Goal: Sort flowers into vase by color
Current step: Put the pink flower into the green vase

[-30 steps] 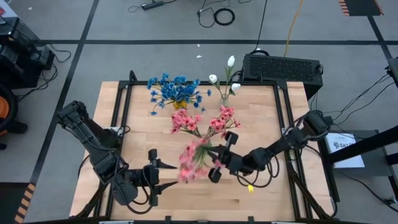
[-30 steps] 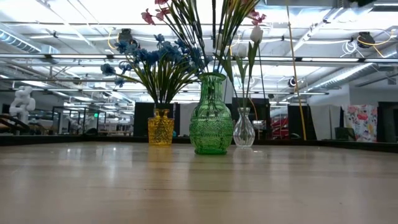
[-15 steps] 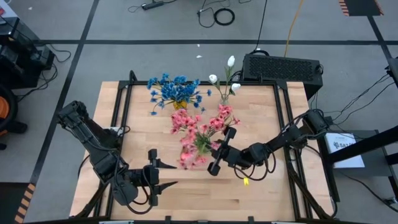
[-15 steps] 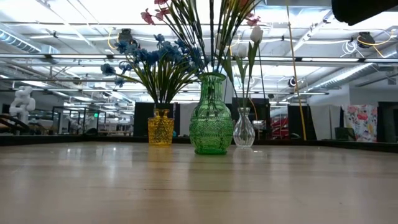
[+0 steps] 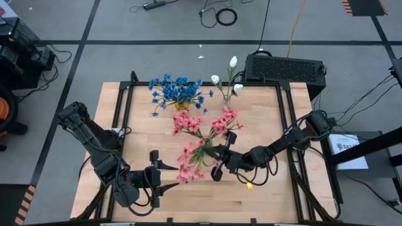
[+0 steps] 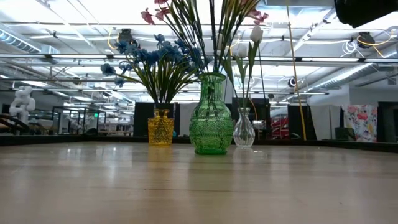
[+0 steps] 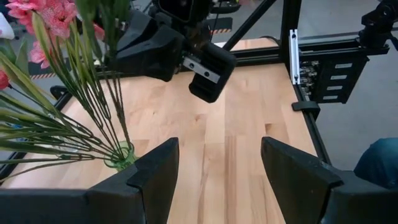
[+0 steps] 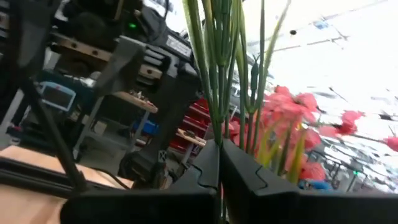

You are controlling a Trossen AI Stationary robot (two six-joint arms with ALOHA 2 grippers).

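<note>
1. The right claw (image 5: 218,164) is closed on the thin green stems of an artificial pink flower sprig (image 5: 190,161), held above the wooden bench (image 5: 264,113), just in front of the green glass vase (image 6: 211,114).
2. The sprig looks light and bendy, with a heavy blossom head, so it will probably sway; a hold low on the stems seems best.
3. The left claw (image 5: 158,177) waits open near the bench's front edge.

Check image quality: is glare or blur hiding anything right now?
Low view: the stems above the green vase stand out dark and clear against bright ceiling lights. Right wrist view: soft and backlit, pink sprig hazy above the right gripper. High view: the sprig is slightly smeared.
</note>
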